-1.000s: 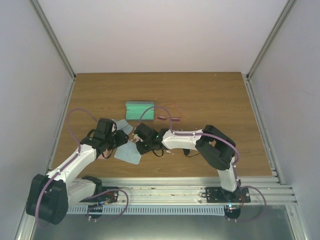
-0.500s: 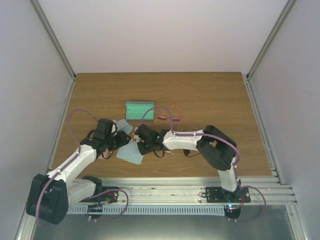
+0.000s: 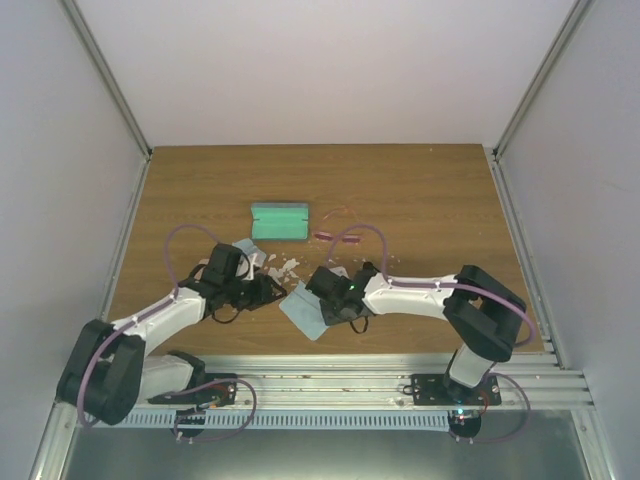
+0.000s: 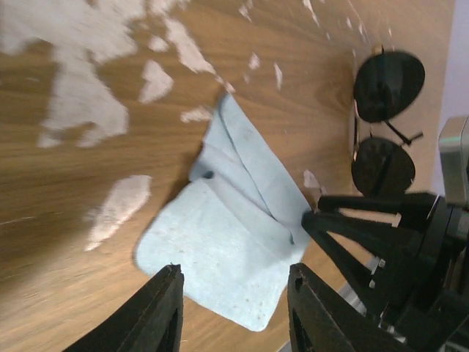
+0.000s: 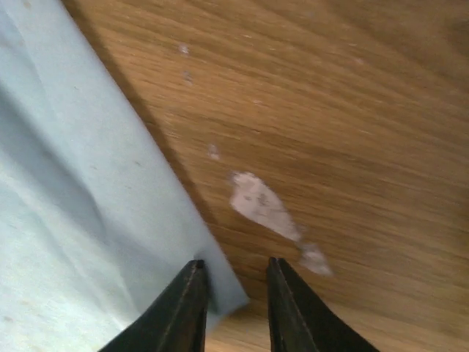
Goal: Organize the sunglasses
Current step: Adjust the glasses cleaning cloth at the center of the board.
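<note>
Right tool (image 3: 318, 311) dragged cloth (image 3: 303, 308) rightward; dark sunglasses (image 4: 384, 121) uncovered.

In the overhead view the right pincer (image 3: 322, 305) hides the dark sunglasses (image 4: 383, 121)

— That table (image 4: 88, 213), wood grain? 
— Yes, worn, with pale scuffed patches. The light blue cloth (image 4: 234, 249) looks soft and matt, creased.
— And the dark sunglasses (image 4: 385, 121)? 
— Glossy lenses, thin wire frame.
</note>
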`<state>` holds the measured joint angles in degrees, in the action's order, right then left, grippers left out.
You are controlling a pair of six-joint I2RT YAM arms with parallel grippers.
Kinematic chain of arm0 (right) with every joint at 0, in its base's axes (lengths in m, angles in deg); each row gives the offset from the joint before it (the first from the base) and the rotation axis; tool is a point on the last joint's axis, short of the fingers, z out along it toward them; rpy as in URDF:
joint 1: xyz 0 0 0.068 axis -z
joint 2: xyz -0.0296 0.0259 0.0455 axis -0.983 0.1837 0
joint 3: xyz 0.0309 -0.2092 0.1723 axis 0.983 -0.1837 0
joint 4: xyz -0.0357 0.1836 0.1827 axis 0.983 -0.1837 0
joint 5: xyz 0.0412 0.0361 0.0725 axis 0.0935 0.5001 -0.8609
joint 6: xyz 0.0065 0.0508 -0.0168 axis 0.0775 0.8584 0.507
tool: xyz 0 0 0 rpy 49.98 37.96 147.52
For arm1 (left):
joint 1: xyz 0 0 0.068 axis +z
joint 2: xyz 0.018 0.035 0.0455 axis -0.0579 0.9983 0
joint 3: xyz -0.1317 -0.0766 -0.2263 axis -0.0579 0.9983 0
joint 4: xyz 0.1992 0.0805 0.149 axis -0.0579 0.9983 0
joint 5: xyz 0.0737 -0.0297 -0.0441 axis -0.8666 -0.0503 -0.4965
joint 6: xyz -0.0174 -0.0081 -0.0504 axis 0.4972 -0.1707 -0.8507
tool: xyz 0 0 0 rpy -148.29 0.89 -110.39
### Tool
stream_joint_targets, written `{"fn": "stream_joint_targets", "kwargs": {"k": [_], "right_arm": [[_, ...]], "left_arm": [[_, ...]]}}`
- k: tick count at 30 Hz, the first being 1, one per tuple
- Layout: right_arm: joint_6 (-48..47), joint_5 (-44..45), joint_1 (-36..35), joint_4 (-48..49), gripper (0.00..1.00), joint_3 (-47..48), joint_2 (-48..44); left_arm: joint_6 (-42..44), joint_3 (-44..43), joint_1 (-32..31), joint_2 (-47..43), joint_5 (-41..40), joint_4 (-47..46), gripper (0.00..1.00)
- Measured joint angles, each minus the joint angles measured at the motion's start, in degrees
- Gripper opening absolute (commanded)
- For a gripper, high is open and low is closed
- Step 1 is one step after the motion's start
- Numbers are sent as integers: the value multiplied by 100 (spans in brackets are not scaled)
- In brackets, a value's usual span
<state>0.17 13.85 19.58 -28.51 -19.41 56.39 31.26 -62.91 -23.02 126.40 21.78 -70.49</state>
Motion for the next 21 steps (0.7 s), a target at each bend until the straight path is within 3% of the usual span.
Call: {"fn": "stream_joint_targets", "kwargs": {"k": [2,6,12,21], "right_arm": [[35,142,0,-247,36,-17,-90],[-52,374,0,-474,37,238,-105],[-527,321,0,-229,22,629,-63],[-966,-450,-7,409,21,634,-52]], "left_arm": [[-22,4,-173,184,136,-179,37],[-76,4,-422,485,267,-511,33],[-179,4,-570,769,221,-780,26],[-223,-4,-702,1152,-413,-557,26]]}}
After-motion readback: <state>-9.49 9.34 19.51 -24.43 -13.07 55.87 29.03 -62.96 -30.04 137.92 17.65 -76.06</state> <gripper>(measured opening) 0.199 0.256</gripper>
